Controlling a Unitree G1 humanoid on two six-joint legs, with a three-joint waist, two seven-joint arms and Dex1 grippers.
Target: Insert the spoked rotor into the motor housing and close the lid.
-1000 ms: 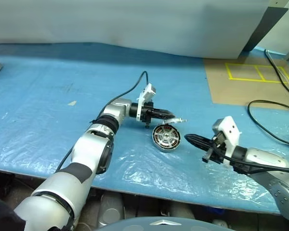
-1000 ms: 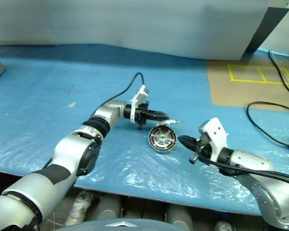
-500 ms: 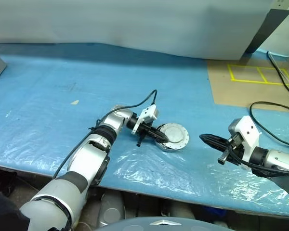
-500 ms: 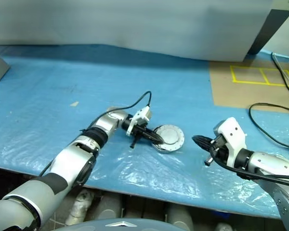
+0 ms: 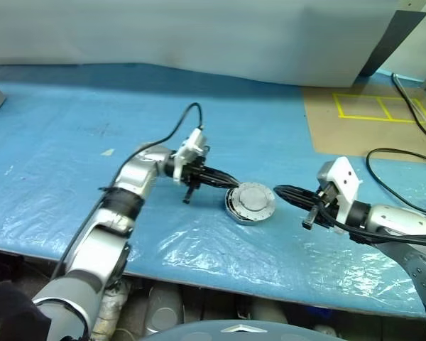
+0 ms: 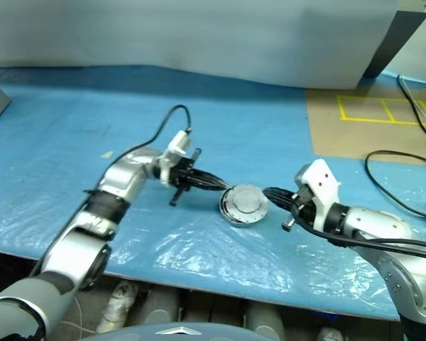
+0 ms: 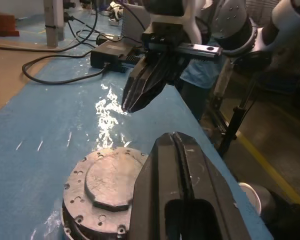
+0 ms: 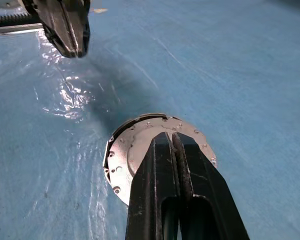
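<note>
The lid lies plain grey face up on the motor housing, whose dark side shows just under it, on the blue sheet. The spoked rotor is hidden. My left gripper is shut and empty, its tips level and just off the lid's left rim. My right gripper is shut and empty at the lid's right rim. In the left wrist view the lid sits beside my shut fingers, with the right gripper beyond. In the right wrist view my fingers reach over the lid.
A brown board with yellow tape lines lies at the back right. A black cable loops beside it. The table's front edge runs close below the housing. A grey panel closes off the back.
The housing's copper windings showed a second ago; now the grey lid covers them. My left gripper has drawn back to the left. My right gripper has moved in toward the lid's right rim.
</note>
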